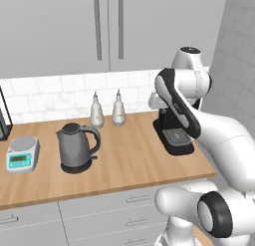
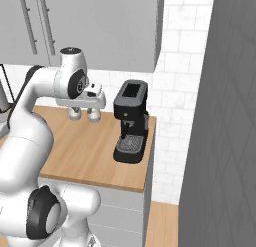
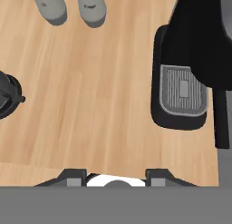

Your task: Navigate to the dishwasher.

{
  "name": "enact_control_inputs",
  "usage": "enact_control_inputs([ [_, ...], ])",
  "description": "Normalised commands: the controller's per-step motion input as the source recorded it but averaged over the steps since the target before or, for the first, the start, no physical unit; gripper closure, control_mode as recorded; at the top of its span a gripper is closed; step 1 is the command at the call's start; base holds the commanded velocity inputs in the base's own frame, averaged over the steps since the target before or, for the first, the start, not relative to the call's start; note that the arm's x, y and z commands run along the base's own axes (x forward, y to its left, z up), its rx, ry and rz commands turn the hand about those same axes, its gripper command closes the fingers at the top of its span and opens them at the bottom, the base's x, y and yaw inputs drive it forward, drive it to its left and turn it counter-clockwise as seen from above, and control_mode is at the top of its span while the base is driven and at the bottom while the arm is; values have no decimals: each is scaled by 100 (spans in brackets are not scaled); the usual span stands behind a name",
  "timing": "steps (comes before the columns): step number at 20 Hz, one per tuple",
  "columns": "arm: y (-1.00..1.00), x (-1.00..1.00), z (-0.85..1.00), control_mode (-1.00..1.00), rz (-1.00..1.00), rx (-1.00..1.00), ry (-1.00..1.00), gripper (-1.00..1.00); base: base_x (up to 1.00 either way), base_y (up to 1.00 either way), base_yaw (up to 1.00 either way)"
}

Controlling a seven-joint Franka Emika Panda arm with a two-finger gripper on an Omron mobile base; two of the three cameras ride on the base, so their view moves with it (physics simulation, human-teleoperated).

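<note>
- The wooden counter (image 1: pixel 129 160) runs left to right, and its right end stops just past the coffee machine (image 2: pixel 131 122); a bare strip of wood lies between the machine's base and that end edge.
- In the right base view a tall grey panel (image 2: pixel 225 121) stands at 3 o'clock, with a narrow strip of wooden floor (image 2: pixel 162 223) between it and the counter's end.
- Two grey bottles (image 1: pixel 105 110) stand side by side at the back wall, at 1 o'clock from the kettle (image 1: pixel 75 147); a small scale (image 1: pixel 22 154) sits at 9 o'clock from the kettle, near the front edge.
- Open wood lies between the kettle and the coffee machine.
- The gripper (image 3: pixel 116 174) hangs over the counter; just the finger bases show, set apart, so I cannot tell how wide the tips stand.
- Light grey drawers (image 1: pixel 99 210) run under the counter; the dishwasher's place cannot be told from these views.
- Upper cabinets (image 1: pixel 107 28) hang above the tiled wall.
</note>
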Motion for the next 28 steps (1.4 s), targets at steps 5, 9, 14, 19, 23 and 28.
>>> enact_control_inputs([
  [5, 0, -60, 0, -100, 0, 0, -1, -100, 0, 0, 0],
  [9, 0, -100, 0, -100, 0, 0, -8, -100, 0, 0, 0],
  [14, 0, -100, 0, -100, 0, 0, -9, -100, 0, 0, 0],
  [19, -7, -93, 4, -100, 0, 0, -5, -100, 0, 0, 0],
  [23, -1, -59, 2, -100, 0, 0, -2, -100, 0, 0, 0],
  [28, 0, -21, 3, 100, 0, 0, 0, -100, -3, 0, 0],
])
